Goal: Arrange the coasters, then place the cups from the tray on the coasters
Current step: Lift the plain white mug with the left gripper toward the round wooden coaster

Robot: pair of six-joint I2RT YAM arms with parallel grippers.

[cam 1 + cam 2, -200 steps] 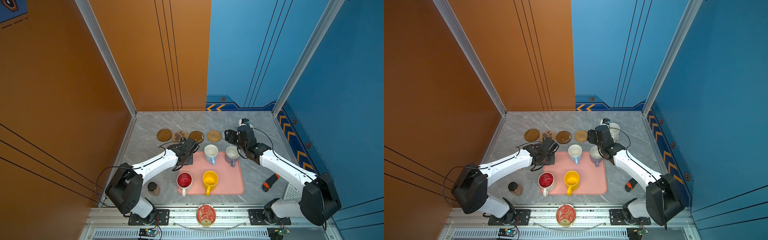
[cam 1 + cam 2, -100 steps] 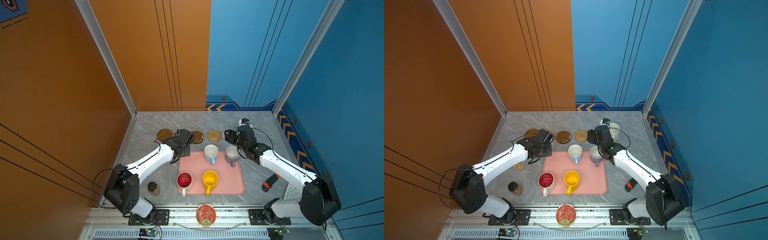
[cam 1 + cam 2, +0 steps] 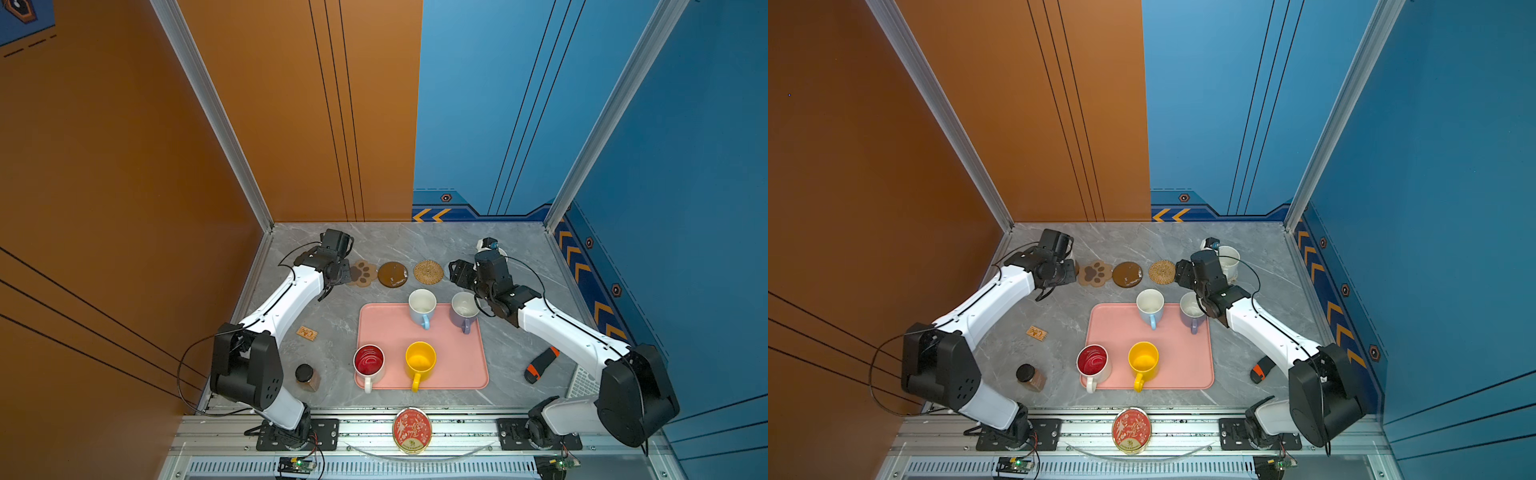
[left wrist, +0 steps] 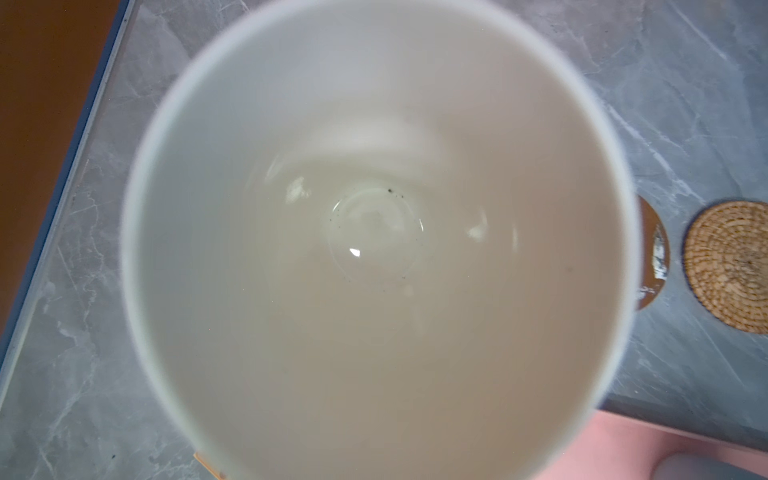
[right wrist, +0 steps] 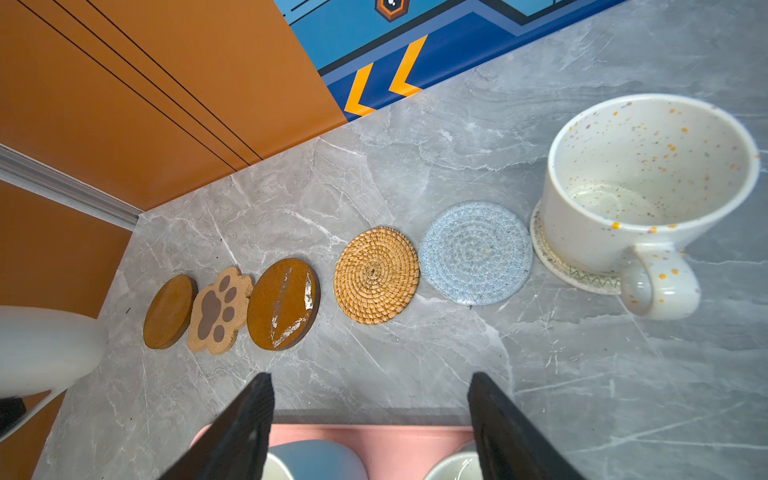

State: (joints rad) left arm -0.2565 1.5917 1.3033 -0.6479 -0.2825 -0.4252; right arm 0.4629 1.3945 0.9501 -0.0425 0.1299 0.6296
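Note:
My left gripper is shut on the white cup, whose inside fills the left wrist view. It hangs over the left end of the coaster row; the gripper hides the cup in both top views. The row runs brown disc, paw print, brown disc, rattan, blue-grey, and a cream coaster under the speckled cup. My right gripper is open over the tray's far edge. The light blue, lavender, red-inside and yellow cups stand on the tray.
A dark-lidded jar and a small tan tile lie left of the tray. An orange-and-black tool lies to its right. A red-and-gold tin sits on the front rail. Walls close in the back and sides.
My left arm has swung from the tray's far left corner to the back left, carrying the white cup to the row's left end. The right arm has not moved.

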